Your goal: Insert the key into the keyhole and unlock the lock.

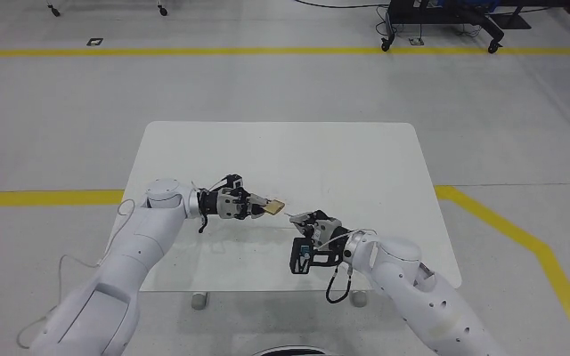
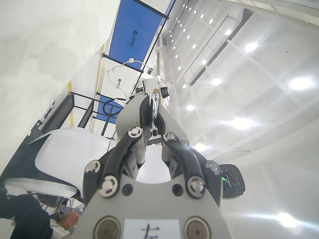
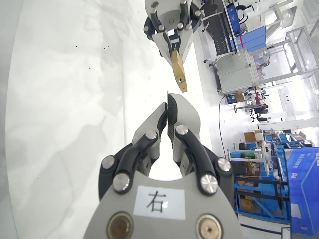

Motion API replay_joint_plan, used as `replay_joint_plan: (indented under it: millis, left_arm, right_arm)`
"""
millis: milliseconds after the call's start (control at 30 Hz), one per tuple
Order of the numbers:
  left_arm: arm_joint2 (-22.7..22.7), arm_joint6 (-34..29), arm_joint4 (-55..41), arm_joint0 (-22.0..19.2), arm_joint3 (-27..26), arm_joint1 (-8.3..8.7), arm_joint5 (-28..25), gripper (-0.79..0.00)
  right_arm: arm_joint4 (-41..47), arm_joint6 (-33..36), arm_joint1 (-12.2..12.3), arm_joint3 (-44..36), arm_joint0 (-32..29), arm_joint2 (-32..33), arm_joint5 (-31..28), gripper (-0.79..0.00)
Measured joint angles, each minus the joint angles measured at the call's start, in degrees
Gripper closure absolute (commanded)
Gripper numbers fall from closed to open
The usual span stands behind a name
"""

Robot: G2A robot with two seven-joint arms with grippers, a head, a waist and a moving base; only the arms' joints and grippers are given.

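Note:
A brass padlock [image 1: 275, 206] hangs in the air over the white table [image 1: 356, 151], its silver shackle [image 2: 155, 103] pinched in my shut left gripper [image 1: 256, 206]. In the right wrist view the padlock [image 3: 179, 72] points its keyhole [image 3: 178, 78] toward my right gripper [image 3: 169, 103]. That gripper is shut on a key, of which a thin edge-on sliver [image 3: 167, 95] sticks out past the fingertips. The key tip sits a short gap below and beside the keyhole, not touching the lock. From above, my right gripper [image 1: 303, 219] is just right of the padlock, near the table's front.
The table's front edge [image 1: 294, 287] runs beneath my right arm. Bare tabletop stretches behind and to both sides of the grippers. A yellow floor line runs right up to the table's sides, and a black cart [image 1: 445, 18] lies far off the table.

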Motion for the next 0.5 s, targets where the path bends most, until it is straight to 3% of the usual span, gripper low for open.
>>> replay_joint_plan:
  millis: [233, 500]
  left_arm:
    - [1.0, 0.0, -1.46, 0.37, -1.9, 0.57, -0.56, 0.0]
    - [2.97, 0.0, -0.6, 0.09, -3.34, 1.26, -1.91, 0.0]
  right_arm:
    - [2.64, 6.43, -1.46, 3.16, 4.37, -3.84, 0.56, 0.0]
    - [3.84, 8.72, -2.71, 4.79, 6.89, -6.9, 3.75, 0.0]
